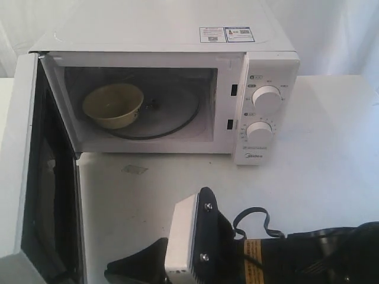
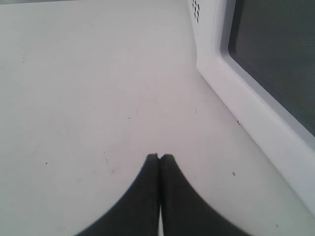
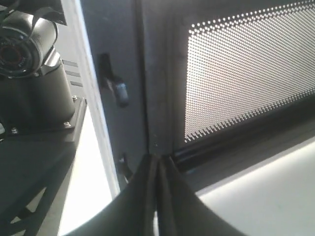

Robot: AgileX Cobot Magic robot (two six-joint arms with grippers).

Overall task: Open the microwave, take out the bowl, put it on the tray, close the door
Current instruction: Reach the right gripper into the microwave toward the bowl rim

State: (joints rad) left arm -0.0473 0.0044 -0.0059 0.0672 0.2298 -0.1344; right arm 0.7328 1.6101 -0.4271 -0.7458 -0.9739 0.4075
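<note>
The microwave (image 1: 148, 29) carries the brand name "Midea" (image 1: 254, 157) at the foot of its control panel (image 1: 287, 139) on the right, below the lower knob (image 1: 259, 130). Two stickers (image 1: 227, 34) on its top, far right, bear QR-like squares, but their print is too small to read. The scale marks around that knob and the upper knob (image 1: 267, 99) are illegible, as is the yellow label (image 1: 253, 269) on the near arm (image 1: 320, 254).

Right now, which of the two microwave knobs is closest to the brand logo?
The lower knob: it sits just above the logo, while the upper knob is higher up, farther from it.

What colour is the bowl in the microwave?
The bowl is cream-yellow, clearest in the exterior view.
</note>
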